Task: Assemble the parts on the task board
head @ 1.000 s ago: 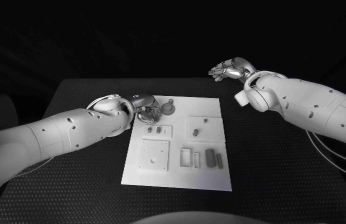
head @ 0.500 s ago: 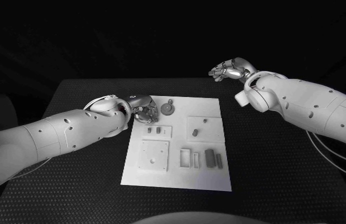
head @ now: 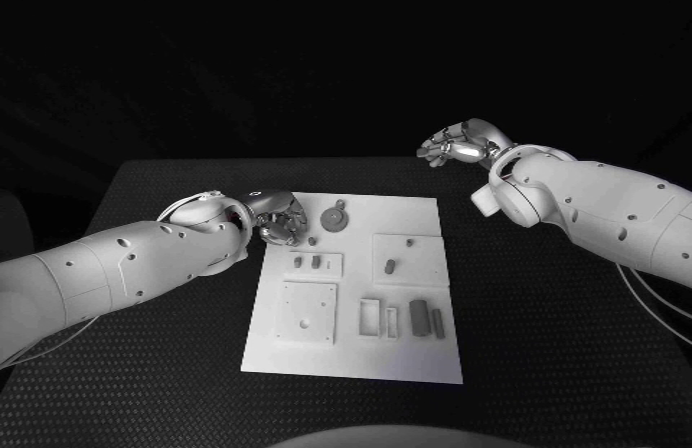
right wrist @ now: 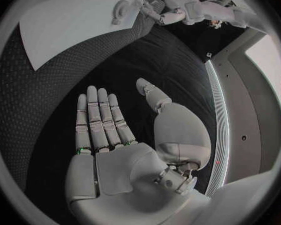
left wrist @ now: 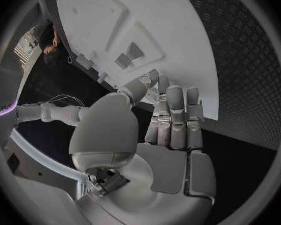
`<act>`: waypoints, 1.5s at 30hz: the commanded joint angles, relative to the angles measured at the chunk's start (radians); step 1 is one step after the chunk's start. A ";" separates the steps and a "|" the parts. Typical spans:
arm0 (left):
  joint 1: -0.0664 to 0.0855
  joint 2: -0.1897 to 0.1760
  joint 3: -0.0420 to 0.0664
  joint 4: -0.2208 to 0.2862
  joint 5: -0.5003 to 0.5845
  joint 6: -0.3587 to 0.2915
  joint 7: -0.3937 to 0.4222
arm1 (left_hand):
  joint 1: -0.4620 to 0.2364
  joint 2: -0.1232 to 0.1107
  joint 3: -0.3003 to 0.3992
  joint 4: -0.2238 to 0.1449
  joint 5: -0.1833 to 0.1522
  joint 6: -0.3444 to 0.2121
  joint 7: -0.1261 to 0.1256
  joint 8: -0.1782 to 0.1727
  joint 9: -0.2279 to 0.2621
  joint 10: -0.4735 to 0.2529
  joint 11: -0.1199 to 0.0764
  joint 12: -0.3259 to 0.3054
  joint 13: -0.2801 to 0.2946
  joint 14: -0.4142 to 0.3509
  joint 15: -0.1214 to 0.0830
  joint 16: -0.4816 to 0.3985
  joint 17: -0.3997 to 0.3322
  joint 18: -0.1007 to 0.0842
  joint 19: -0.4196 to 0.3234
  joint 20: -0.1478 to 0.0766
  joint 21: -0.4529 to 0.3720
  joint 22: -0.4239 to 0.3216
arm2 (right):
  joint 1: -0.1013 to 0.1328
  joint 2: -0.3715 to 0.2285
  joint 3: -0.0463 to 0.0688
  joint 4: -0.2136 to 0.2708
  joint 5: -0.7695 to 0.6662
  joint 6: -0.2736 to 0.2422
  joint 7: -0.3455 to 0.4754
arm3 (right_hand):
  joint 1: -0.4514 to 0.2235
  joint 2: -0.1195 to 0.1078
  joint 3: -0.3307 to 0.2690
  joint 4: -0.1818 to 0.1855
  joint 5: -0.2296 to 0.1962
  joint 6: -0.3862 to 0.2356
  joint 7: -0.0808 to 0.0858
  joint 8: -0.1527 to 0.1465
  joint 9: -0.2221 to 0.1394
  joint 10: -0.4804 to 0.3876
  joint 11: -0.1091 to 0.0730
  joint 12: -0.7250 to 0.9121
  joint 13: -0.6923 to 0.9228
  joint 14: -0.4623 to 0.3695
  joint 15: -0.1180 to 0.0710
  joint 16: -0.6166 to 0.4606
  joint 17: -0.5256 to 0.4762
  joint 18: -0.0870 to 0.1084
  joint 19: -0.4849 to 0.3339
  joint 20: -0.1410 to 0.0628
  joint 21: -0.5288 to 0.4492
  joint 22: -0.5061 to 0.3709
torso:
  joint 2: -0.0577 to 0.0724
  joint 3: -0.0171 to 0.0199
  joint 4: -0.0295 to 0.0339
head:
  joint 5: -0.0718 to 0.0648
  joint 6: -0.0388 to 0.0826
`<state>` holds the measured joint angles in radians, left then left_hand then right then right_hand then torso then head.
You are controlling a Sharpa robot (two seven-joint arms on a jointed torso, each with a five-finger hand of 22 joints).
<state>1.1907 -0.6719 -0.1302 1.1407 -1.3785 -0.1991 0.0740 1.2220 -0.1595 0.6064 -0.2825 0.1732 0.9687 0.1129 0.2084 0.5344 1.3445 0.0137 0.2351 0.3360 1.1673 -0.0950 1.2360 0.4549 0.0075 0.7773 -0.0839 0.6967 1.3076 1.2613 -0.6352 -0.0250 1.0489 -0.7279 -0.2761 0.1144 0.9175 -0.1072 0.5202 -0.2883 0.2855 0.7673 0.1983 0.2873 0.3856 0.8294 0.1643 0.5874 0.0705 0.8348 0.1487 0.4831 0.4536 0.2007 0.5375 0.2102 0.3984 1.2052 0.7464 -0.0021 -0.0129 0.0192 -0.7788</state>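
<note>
Lying just beside the left hand [head: 278, 218], seemingly untouched: round part [head: 335, 216].

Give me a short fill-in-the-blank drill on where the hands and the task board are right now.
1. The task board is a ____ plate lying on the black table.
2. The robot's ____ hand is at the board's far corner, next to a round grey part.
3. The right hand holds ____; its fingers are straight and its palm bare.
4. The right hand hangs over the ____, off the board.

Missing words: white; left; nothing; table
</note>
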 commanded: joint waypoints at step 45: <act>0.052 -0.125 0.050 0.121 1.075 -0.002 0.222 | -0.165 0.017 -0.107 0.007 -0.024 -0.059 0.031 0.051 -0.001 -0.163 0.090 -0.102 -0.090 -0.164 0.157 -0.539 -0.171 0.017 -0.077 0.047 -0.123 -0.020 | -0.069 -0.059 -0.089 0.204 -0.927 0.036 -0.102 | 0.187 -0.085 0.143 -0.002 -0.228 0.136 -0.043 0.058 0.024 0.315 -0.069 -0.251 0.025 0.355 -0.153 0.132 0.182 0.061 0.385 -0.074 0.103 0.029 | 0.001 -0.0017 -0.0009 | -0.022 0.009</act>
<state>1.2416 -0.7990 -0.0806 1.2589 -0.3359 -0.2040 0.2688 1.0579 -0.1525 0.5015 -0.2721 0.1500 0.9078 0.1370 0.2550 0.5337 1.1791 0.0988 0.1393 0.2465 0.9992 0.0625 0.7014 0.2835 0.0075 0.6969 -0.0389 0.5799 1.2887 1.1931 -0.6962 -0.1137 1.2522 -1.6105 -0.2328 0.0249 1.1042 -0.1827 0.6571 -0.2912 0.0619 0.8980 0.1571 0.3481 0.4103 1.1386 0.0947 0.3395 0.0945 1.1858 -0.0047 0.6212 0.6347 0.2485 0.9147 0.1371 0.5029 1.2330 0.7474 -0.0037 -0.0146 -0.0034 -0.7680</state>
